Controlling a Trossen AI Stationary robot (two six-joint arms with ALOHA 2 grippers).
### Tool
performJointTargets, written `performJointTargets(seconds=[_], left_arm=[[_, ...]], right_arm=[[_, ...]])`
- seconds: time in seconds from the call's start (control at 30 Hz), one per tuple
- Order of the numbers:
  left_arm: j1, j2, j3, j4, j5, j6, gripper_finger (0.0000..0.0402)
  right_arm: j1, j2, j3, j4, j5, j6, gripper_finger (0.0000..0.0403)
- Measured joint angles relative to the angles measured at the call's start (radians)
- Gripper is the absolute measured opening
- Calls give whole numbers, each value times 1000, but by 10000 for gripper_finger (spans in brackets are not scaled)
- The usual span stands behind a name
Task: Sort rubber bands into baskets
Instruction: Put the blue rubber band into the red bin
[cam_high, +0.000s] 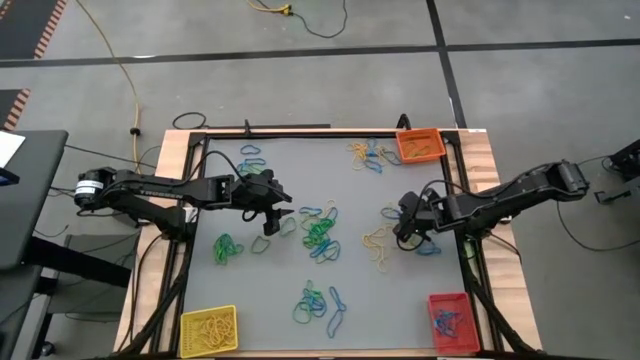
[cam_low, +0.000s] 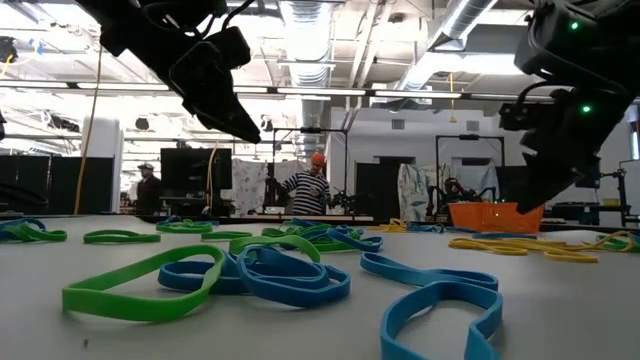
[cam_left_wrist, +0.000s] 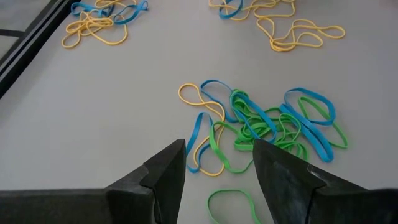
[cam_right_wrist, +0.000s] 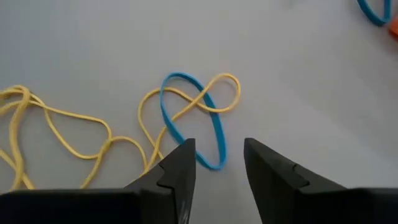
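Many rubber bands in yellow, green and blue lie flat and scattered on the grey table, thickest in a green and blue heap (cam_high: 320, 232) at the middle. My left gripper (cam_high: 272, 215) hovers open left of that heap (cam_left_wrist: 273, 124), nothing between its fingers (cam_left_wrist: 219, 149). My right gripper (cam_high: 408, 235) is open and tilted down above a blue band (cam_right_wrist: 193, 118) crossed with a yellow band (cam_right_wrist: 186, 102); the blue band's near end lies below the gap (cam_right_wrist: 219, 146). The orange basket (cam_high: 419, 146) stands far right, the yellow basket (cam_high: 208, 330) near left, the red basket (cam_high: 450, 322) near right.
A wooden border (cam_high: 480, 150) and black rails frame the table. A long yellow cable (cam_high: 120, 60) runs over the floor beyond the far left corner. In the low view, people (cam_low: 312, 185) stand in the room far behind the table.
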Motion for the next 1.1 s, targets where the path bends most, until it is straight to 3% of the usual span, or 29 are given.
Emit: performJointTargets(seconds=[0.27, 0.83, 0.97, 1.1], left_arm=[[0, 0, 0, 0, 0, 0, 178], [0, 0, 0, 0, 0, 0, 178], [0, 0, 0, 0, 0, 0, 178], [0, 0, 0, 0, 0, 0, 178]], right_arm=[[-10, 29, -1, 143, -26, -72, 166], [-112, 286, 3, 354, -166, -169, 162], [-124, 292, 3, 353, -171, -170, 126], [-122, 250, -1, 339, -168, -186, 52]])
